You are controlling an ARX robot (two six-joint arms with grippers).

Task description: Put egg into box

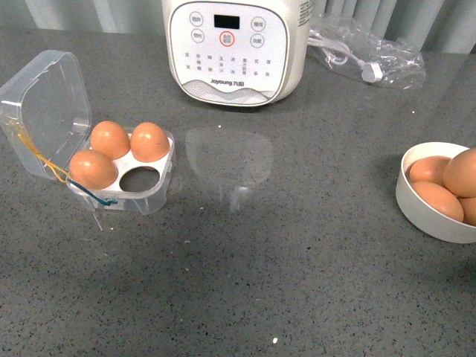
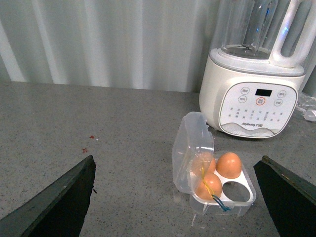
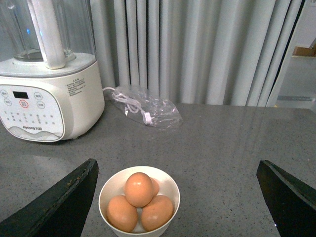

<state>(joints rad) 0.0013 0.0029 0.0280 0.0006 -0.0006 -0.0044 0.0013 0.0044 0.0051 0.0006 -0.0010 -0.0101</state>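
The clear box [image 1: 160,192] stands at the left of the grey counter, lid [image 1: 46,111] open, yellow and blue strings on it. Three of its cells hold brown eggs [image 1: 149,141]; the near right cell [image 1: 140,178] is empty. It also shows in the left wrist view [image 2: 244,202], between and beyond the wide-apart fingers of my open, empty left gripper [image 2: 180,197]. More brown eggs [image 3: 138,188] lie heaped in a white bowl [image 3: 109,190]. My right gripper [image 3: 180,197] is open and empty, the bowl between its fingers, nearer the left one. Neither gripper shows in the front view.
A white Joyoung blender [image 1: 232,50] stands at the back centre of the counter. A clear plastic bag with a white cable [image 1: 368,56] lies at the back right. The bowl [image 1: 424,212] sits at the right edge in the front view. Curtains hang behind.
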